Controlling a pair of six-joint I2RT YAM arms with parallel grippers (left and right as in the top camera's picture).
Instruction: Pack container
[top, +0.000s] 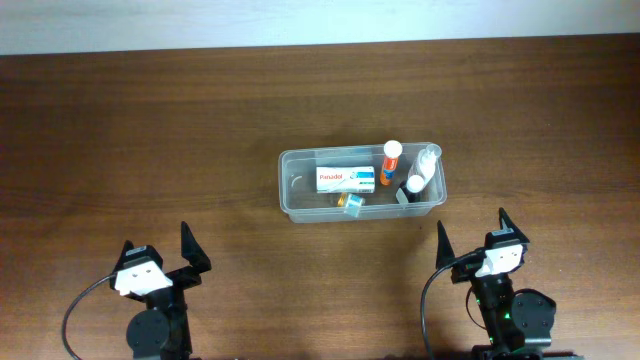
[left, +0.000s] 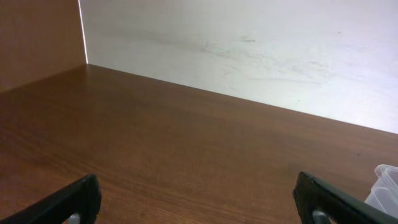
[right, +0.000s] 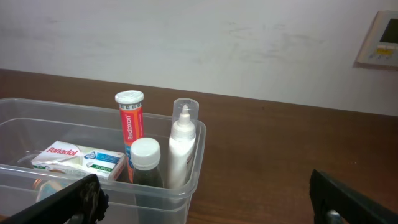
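The clear plastic container (top: 292, 185) stands at the table's middle right; it also shows in the right wrist view (right: 93, 115) and its corner in the left wrist view (left: 385, 186). Inside it are a white Panadol box (top: 346, 179), an orange Redoxon tube (top: 390, 162), a white bottle with a clear cap (top: 426, 165), a dark bottle with a white cap (top: 413, 187) and a small teal item (top: 351, 201). My left gripper (top: 160, 255) is open and empty at the front left. My right gripper (top: 472, 238) is open and empty just in front of the container's right end.
A pale wall (left: 249, 50) rises behind the brown wooden table (top: 150, 130). A wall panel (right: 380, 40) shows at the upper right of the right wrist view.
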